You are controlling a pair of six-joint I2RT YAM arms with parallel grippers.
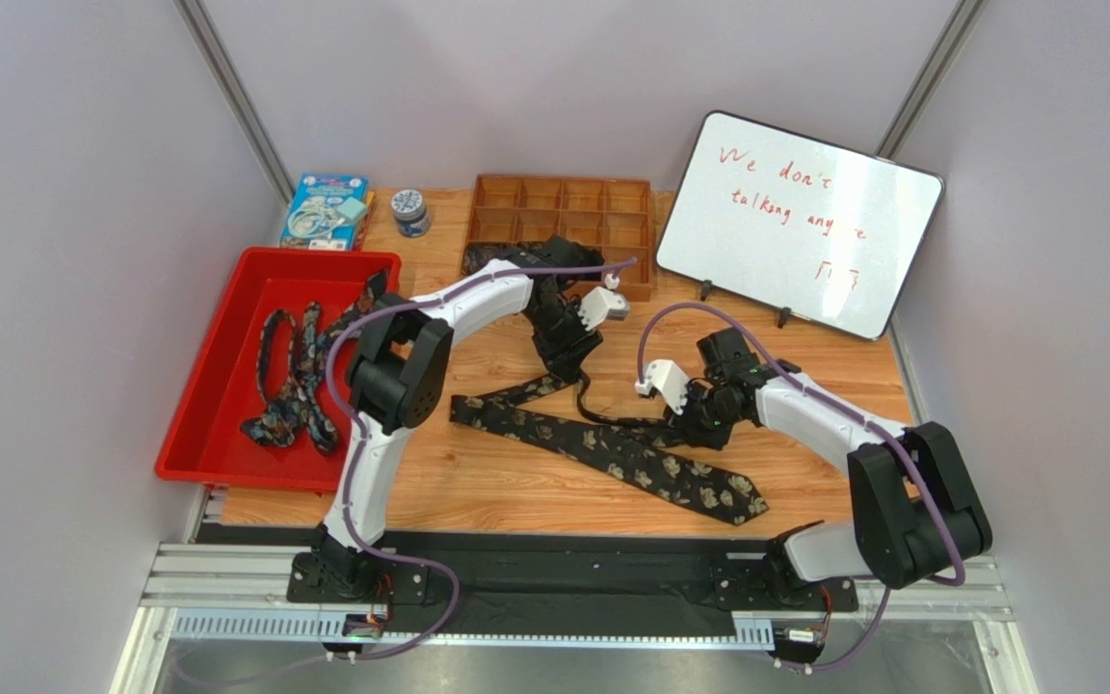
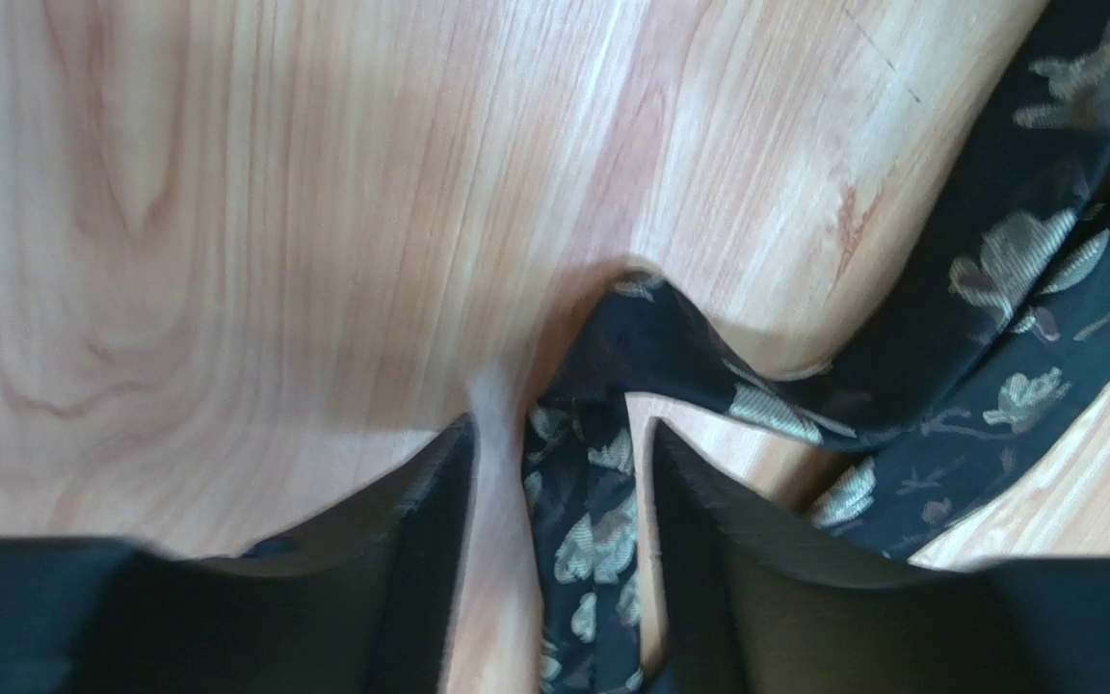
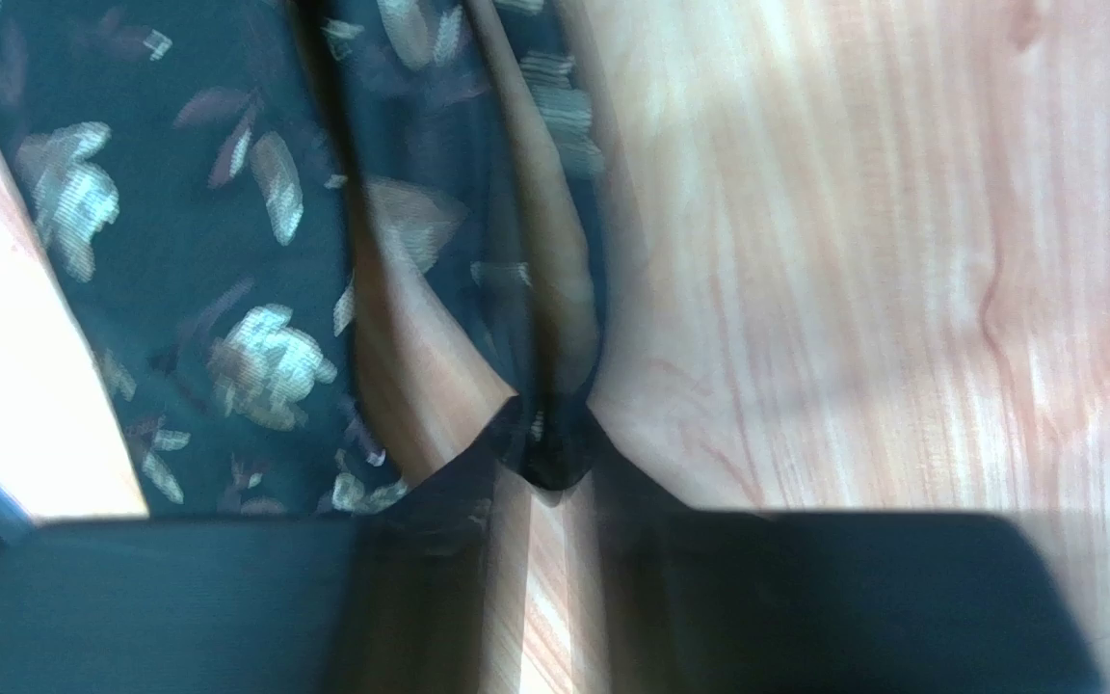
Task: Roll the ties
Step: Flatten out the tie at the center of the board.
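As far as the wooden table (image 1: 518, 499) shows, the rolling is well under way: finished coils are to be seen in the box on it. At its left edge the red tray (image 1: 318, 258) holds a loose tangle of ties (image 1: 298, 379), all unrolled. The brown compartment box (image 1: 561, 210) at the back shows rolled ties in its front left cells. One tie (image 1: 633, 460) lies on the bare wood between the arms, its broad blade running slantwise towards the near right, its thin strip curling between the two grippers; it lies flat, with no turn wound. The left gripper (image 2: 558, 427) stands over that thin strip with its jaws partly apart, straddling the cloth. Wood shows between one finger and the fabric, so it holds nothing. The right gripper (image 3: 554, 434), just beside the broad blade, has its jaws closed, with a fold of the thin strip pinched at their tips. By my reading the step in hand is taking hold of the thin end to start the first turn — some ties are already rolled.
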